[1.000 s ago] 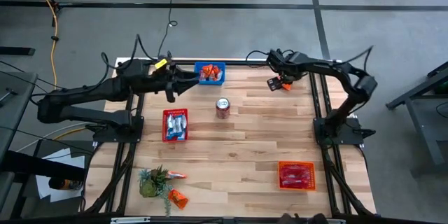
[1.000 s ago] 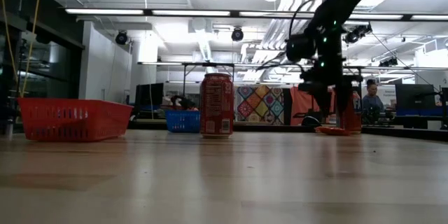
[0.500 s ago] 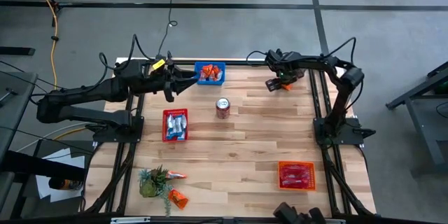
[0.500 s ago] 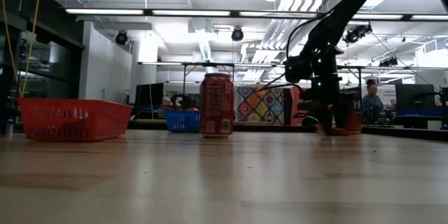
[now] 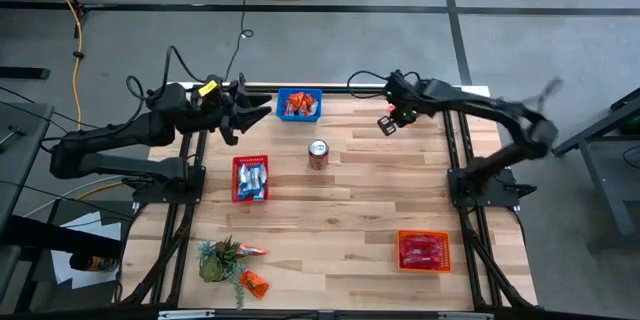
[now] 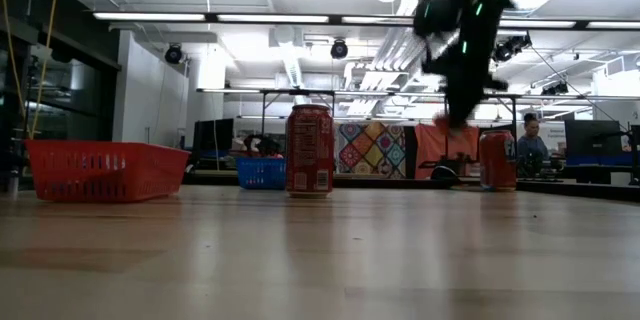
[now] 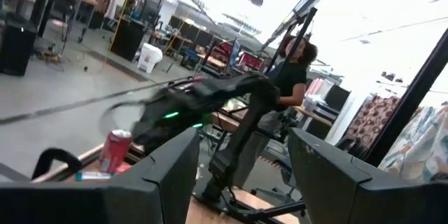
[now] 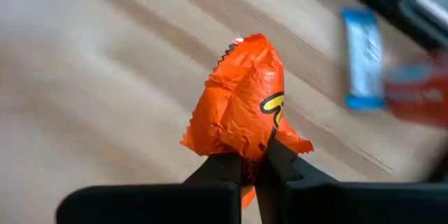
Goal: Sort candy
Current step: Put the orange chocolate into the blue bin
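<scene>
My right gripper is shut on an orange candy packet above the table's far right part. A blue-and-white candy lies on the wood beyond it. My left gripper hangs open and holds nothing, left of the blue basket, which has orange candy in it. The red basket contains blue-and-white candy, and the orange basket contains pink-red candy. Two loose candies lie by the plant. My right gripper pinches one crumpled end of the orange packet between its two fingertips. The fingers come at it from above, slanting down. The packet sticks out past the fingertips and is lifted clear of the table.
A red drink can stands upright mid-table; the low view shows a second can at the far right. The near middle of the wood is bare. A person stands in the room behind the table.
My right gripper dropped onto the orange packet at the far right, shut on it and rose, lifting it clear of the table. My left gripper drew back a little toward the table's left edge, still open.
</scene>
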### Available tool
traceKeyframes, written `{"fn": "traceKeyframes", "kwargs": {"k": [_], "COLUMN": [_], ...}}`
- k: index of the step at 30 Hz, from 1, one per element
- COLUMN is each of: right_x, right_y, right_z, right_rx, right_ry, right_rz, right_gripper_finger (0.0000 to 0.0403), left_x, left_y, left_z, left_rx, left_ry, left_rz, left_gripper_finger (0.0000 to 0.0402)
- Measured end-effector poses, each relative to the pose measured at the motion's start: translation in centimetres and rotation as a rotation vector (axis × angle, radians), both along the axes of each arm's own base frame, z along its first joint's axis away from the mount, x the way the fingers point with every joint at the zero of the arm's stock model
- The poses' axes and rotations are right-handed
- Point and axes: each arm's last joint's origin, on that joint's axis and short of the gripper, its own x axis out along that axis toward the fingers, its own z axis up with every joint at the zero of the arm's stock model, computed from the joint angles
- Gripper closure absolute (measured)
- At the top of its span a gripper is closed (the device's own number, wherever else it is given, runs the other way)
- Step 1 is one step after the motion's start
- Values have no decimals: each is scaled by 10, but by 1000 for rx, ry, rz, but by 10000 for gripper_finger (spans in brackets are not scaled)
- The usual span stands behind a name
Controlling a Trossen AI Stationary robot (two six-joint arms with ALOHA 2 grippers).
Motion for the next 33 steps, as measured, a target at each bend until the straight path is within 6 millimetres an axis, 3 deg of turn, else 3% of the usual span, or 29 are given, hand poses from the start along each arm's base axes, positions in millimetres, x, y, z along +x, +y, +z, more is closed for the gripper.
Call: {"fn": "traceKeyframes", "kwargs": {"k": [7,13,17,21,33], "right_x": [9,43,72,88,96], "right_y": [76,131,152,158,160], "right_z": [78,113,114,110,106], "right_rx": [-80,-240,-392,-462,-435], "right_ry": [-577,-957,-1085,-1136,-1179], "right_rz": [274,571,690,745,829], "right_gripper_finger": [399,400,400,401,401], "left_x": [3,20,36,50,85], "left_y": [1,0,-4,-9,-23], "left_z": [-3,-16,-28,-36,-49], "left_rx": [61,153,287,368,402], "left_ry": [36,140,221,244,187], "left_rz": [11,-15,-77,-145,-223], "left_gripper_finger": [195,195,195,195,195]}}
